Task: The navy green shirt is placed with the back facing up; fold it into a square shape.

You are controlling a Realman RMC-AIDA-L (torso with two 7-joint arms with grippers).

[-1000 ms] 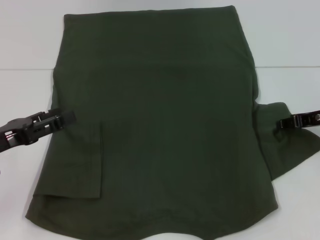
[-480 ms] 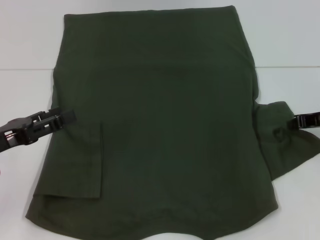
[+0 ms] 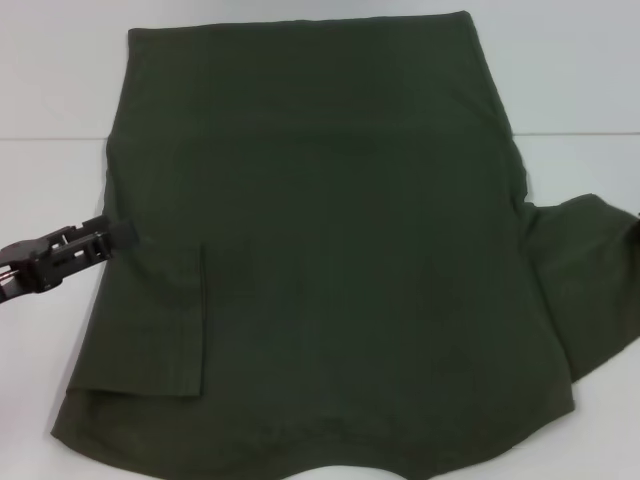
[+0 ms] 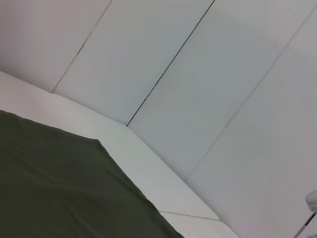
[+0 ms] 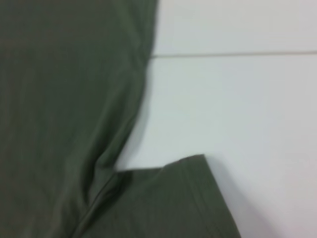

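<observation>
We see the navy green shirt (image 3: pixel 330 250) lying flat, plain back up, across the white surface. Its left sleeve is folded inward onto the body; its right sleeve extends outward, spread.

Only the left gripper (image 3: pixel 108 238) in sight, in the head view: black, long and narrow, built of blocky segments with ribbed edges. Small pale glints along the upper side, maybe screws or bare metal. Thin light line near the rear end. No marking or cable possible to distinguish.
</observation>
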